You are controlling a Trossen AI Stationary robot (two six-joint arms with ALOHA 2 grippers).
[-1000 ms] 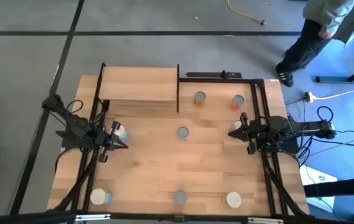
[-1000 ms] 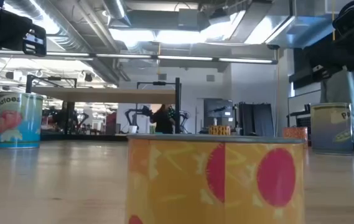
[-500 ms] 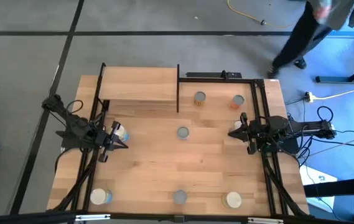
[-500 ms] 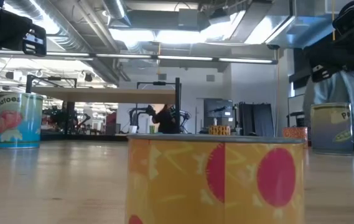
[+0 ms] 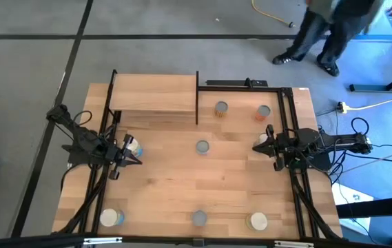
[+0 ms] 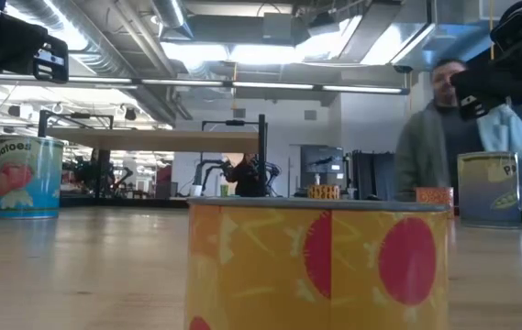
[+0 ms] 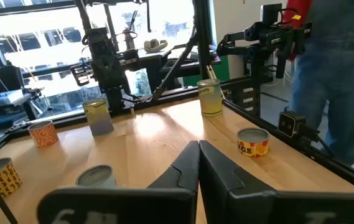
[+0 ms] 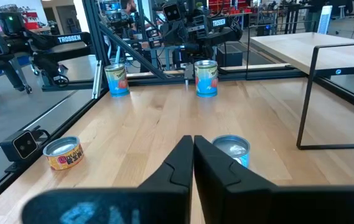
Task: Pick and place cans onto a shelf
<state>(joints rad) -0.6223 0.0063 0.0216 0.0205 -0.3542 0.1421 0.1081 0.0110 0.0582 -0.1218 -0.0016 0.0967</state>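
Observation:
Several cans stand upright on their bases on the wooden tabletop: two at the far right point(image 5: 221, 108) point(image 5: 263, 111), one mid-table point(image 5: 202, 146), three along the near edge point(image 5: 111, 218) point(image 5: 199, 218) point(image 5: 258, 221). Another can point(image 5: 133, 145) stands just beside my left gripper point(image 5: 138, 161), which is shut, level and holds nothing. My right gripper point(image 5: 254, 148) is also shut and level at the table's right side, with nothing in it. The shelf point(image 5: 154, 96), a raised light-wood board on black posts, stands at the far left with no can on it.
Black frame rails run along the table's right side point(image 5: 293, 138) and far right edge point(image 5: 244, 84). A small camera point(image 8: 24, 144) sits at the near edge. A person point(image 5: 333, 27) walks on the floor beyond the table's far right corner.
Both arms have kept still and no can has moved. The person beyond the far right corner has walked along the floor toward the left and now shows in the low view behind the right-hand can.

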